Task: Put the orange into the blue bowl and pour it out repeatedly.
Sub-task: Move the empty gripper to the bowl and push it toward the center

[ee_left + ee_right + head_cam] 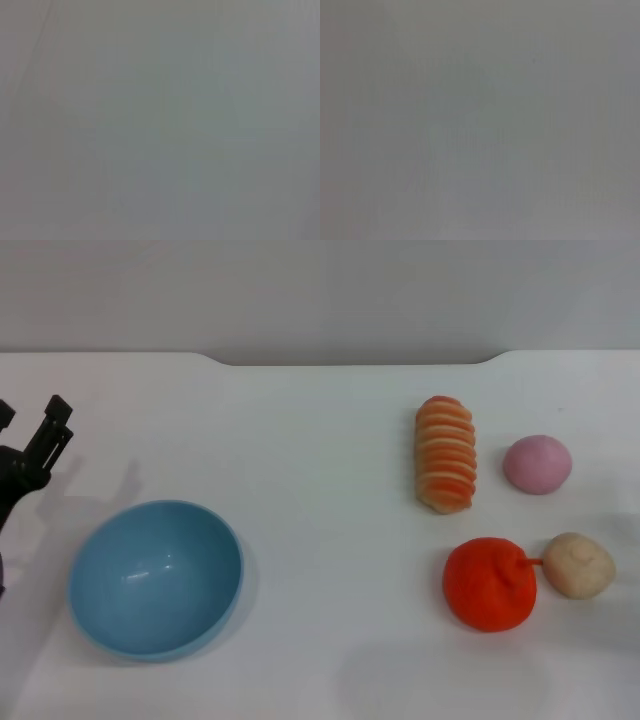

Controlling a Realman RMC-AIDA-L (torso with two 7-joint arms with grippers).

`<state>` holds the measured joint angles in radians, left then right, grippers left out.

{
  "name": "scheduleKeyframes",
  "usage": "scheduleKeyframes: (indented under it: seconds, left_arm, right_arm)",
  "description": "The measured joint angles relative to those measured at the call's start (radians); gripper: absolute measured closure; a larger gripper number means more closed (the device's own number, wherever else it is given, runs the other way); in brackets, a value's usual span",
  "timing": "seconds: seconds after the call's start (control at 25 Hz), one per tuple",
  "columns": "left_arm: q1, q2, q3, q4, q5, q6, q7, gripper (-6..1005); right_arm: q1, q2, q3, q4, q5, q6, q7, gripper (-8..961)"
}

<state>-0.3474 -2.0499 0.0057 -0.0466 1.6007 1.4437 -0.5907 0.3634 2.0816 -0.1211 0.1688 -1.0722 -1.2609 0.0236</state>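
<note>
Both wrist views show only featureless grey blur. Beyond the light blue round plastic bowl (156,578), the black left gripper (30,440) is cut off by the head view's edge.

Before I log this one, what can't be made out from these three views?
- Left claw: head view, cut off by the left edge; only dark finger parts show beside the blue bowl, spread open.
- Right claw: outside the head view entirely.
- Both wrist views: a uniform grey blur, nothing recognisable.
- Where the orange stem meets the beige ball: contact uncertain.
</note>
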Motion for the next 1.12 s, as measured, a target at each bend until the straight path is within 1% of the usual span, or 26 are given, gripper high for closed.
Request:
scheduleKeyframes:
  seconds: [0.08, 0.16, 0.28, 0.32, 0.36, 0.44, 0.52, 0.64, 0.76, 0.8, 0.84, 0.88, 0.92, 0.96, 1.04, 1.12]
  left_arm:
    - [-0.016, -0.001, 0.022, 0.077, 0.028, -0.007, -0.105, 214]
    - [-0.034, -0.001, 0.072, 0.166, 0.045, -0.015, -0.209, 214]
    - [-0.059, -0.004, 0.195, 0.309, 0.051, -0.053, -0.373, 214]
    - [-0.07, -0.005, 0.293, 0.394, 0.051, -0.095, -0.482, 214]
    - [-0.07, -0.005, 0.293, 0.394, 0.051, -0.095, -0.482, 214]
    - [-0.076, -0.005, 0.399, 0.481, 0.051, -0.13, -0.582, 214]
    - [-0.076, -0.003, 0.472, 0.554, 0.051, -0.137, -0.656, 213]
    - [-0.068, 0.0, 0.559, 0.657, 0.066, -0.142, -0.763, 213]
    - [-0.054, 0.003, 0.615, 0.763, 0.117, -0.145, -0.868, 213]
    - [-0.046, 0.005, 0.627, 0.835, 0.168, -0.142, -0.938, 213]
    - [-0.046, 0.005, 0.627, 0.835, 0.168, -0.142, -0.938, 213]
    - [-0.044, 0.008, 0.634, 0.883, 0.215, -0.138, -0.988, 214]
    - [-0.044, 0.011, 0.638, 0.902, 0.243, -0.134, -1.019, 214]
    - [-0.044, 0.016, 0.644, 0.938, 0.288, -0.124, -1.071, 214]
    - [-0.044, 0.026, 0.648, 0.978, 0.337, -0.092, -1.146, 214]
    - [-0.042, 0.036, 0.651, 0.993, 0.358, -0.058, -1.187, 214]
  right_arm:
    - [0.0, 0.0, 0.0, 0.0, -0.001, 0.0, 0.0, 141]
    - [0.0, 0.0, 0.0, -0.002, -0.001, 0.0, 0.0, 141]
    - [0.0, 0.0, 0.0, -0.003, 0.001, 0.005, 0.0, 141]
    - [0.0, 0.0, 0.0, -0.003, 0.001, 0.008, 0.0, 141]
    - [0.0, 0.0, 0.0, -0.004, 0.001, 0.013, 0.0, 141]
    - [0.0, -0.001, 0.0, -0.004, 0.002, 0.021, 0.0, 141]
    - [0.0, -0.001, 0.0, -0.005, 0.002, 0.026, 0.0, 141]
    - [-0.001, -0.002, 0.0, -0.005, 0.002, 0.032, 0.0, 141]
    - [-0.001, -0.002, -0.001, -0.007, 0.0, 0.043, -0.001, 141]
    - [-0.001, -0.002, -0.001, -0.008, -0.002, 0.049, -0.001, 141]
    - [-0.001, -0.002, -0.001, -0.01, -0.002, 0.055, -0.001, 141]
    - [0.001, -0.002, -0.001, -0.01, -0.002, 0.06, -0.001, 141]
    - [0.002, -0.002, -0.001, -0.013, -0.003, 0.068, -0.001, 141]
    - [0.004, -0.002, -0.001, -0.015, -0.003, 0.075, -0.001, 141]
    - [0.008, -0.002, -0.003, -0.022, -0.003, 0.086, -0.001, 141]
    - [0.009, -0.002, -0.005, -0.025, -0.003, 0.089, -0.001, 141]
